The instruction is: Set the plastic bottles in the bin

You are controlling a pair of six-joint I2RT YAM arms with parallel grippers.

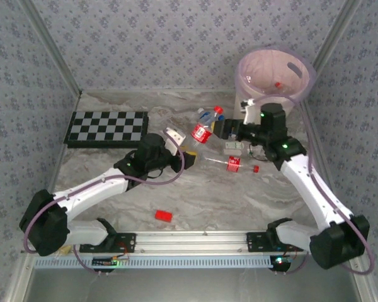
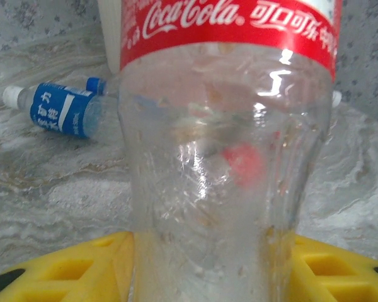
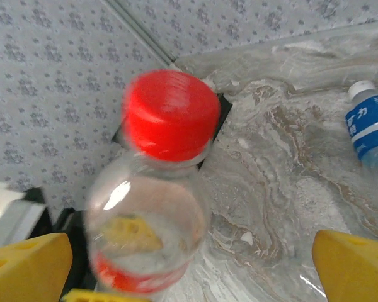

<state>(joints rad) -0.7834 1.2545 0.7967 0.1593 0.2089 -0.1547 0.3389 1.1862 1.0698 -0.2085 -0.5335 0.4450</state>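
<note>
Handoff risk: bottle (image 1: 201, 133) pinched in left gripper (image 2: 214, 264), just left of bin (image 1: 258, 68), cap between wide-open jaws of right gripper (image 3: 189, 270). Could easily drop short of bin if let go before a solid clamp, tbh.

Coke bottle (image 1: 203, 132): clear, red label, red cap, tilted, cap up toward bin | blue-label bottle (image 1: 206, 115): clear, lying on side just beyond it | third bottle (image 1: 232, 163): red label, lying flat, nearer, right of centre | bin (image 1: 259, 63): cream-white, pink liner over rim, upright, far right corner
</note>
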